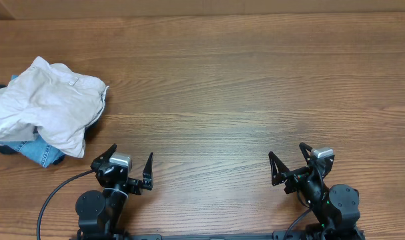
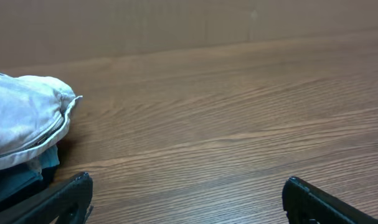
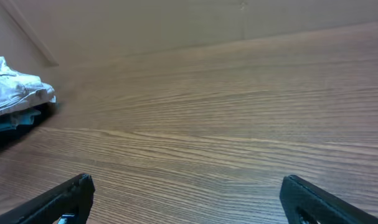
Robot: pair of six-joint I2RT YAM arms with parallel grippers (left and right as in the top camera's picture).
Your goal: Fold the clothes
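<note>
1. Overhead view: you see the clothes piled in one crumpled heap against the left edge of the desk [image 1: 242,87], roughly midway between the far and near edges. The cream shorts [image 1: 45,103] lie on top, bunched and unfolded. The blue jeans [image 1: 39,152] poke out beneath them on the side towards the near edge.
2. Also overhead: both arms sit at the near edge. The left end effector [image 1: 131,155] is near the near-left corner, just off the heap and not touching it, its jaws spread and holding nothing. The right end effector [image 1: 286,152] is towards the near-right corner, well apart from the clothes, jaws likewise spread and empty.
3. Left wrist view: you see the shorts [image 2: 23,118] at the left side of the frame with the jeans [image 2: 17,177] under them. The two dark fingers [image 2: 64,199] of the left end effector stand wide apart over bare wood, with nothing between them.
4. Right wrist view: the shorts [image 3: 17,93] and a sliver of the jeans [image 3: 14,118] sit far off at the left. The right end effector [image 3: 185,196] is wide open above the desk, gripping nothing.
</note>
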